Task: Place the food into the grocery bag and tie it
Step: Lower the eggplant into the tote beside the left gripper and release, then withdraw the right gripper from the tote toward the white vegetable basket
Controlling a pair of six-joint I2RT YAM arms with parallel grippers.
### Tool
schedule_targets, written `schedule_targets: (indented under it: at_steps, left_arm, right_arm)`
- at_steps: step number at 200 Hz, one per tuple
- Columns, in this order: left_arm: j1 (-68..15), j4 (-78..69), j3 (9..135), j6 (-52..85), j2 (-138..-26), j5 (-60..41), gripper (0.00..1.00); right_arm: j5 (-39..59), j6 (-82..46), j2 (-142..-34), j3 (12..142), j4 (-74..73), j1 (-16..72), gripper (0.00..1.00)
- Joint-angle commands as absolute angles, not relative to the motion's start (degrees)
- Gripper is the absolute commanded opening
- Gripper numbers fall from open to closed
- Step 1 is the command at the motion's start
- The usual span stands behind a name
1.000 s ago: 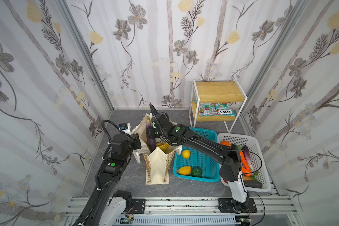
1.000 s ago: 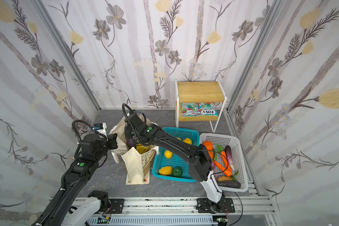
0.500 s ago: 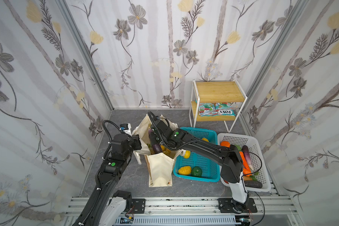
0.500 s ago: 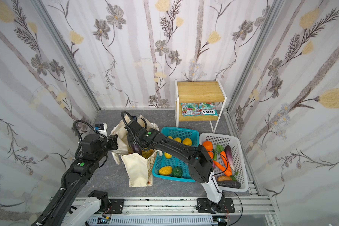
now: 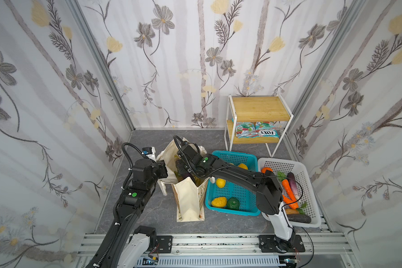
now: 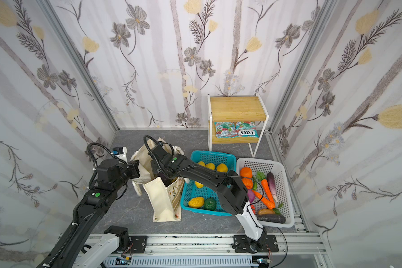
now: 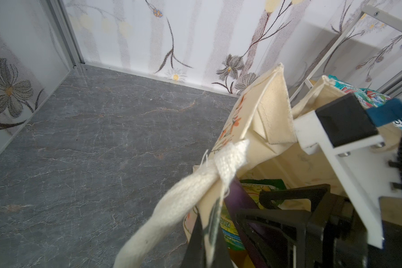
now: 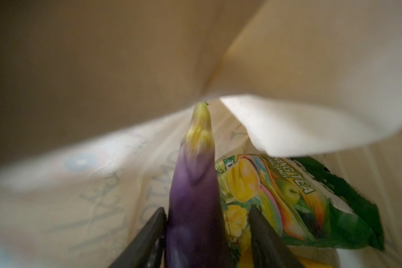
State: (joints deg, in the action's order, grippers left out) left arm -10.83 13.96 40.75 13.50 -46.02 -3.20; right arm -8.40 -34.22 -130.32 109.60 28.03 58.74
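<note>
The grocery bag (image 5: 188,199) (image 6: 163,199) stands on the grey floor with its mouth held open. My left gripper (image 5: 166,170) (image 7: 209,246) is shut on the bag's rim beside the white rope handle (image 7: 172,208). My right gripper (image 5: 181,169) (image 8: 207,208) reaches down inside the bag. It is open around a purple eggplant (image 8: 193,185): one finger touches the eggplant, the other stands apart from it. A green snack packet (image 8: 299,197) lies in the bag beside the eggplant. More food sits in the two baskets.
A teal basket (image 5: 232,155) right of the bag holds yellow fruit and a green one. A white basket (image 5: 311,185) further right holds carrots, an eggplant and other produce. A wooden shelf (image 5: 258,109) at the back carries packets (image 5: 255,132). Walls close three sides.
My right gripper has sunk deeper into the bag with the eggplant and its jaws have widened. The bag's near side has shifted a little. The left gripper keeps its hold.
</note>
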Motion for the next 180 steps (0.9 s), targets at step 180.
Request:
schedule_targets:
  at_steps: [180]
  left_arm:
    - [-10.8,12.9,40.7,13.2,-45.5,-3.0,0.00]
  right_arm:
    - [-24.5,-28.8,-89.3,83.9,10.1,59.4,1.00]
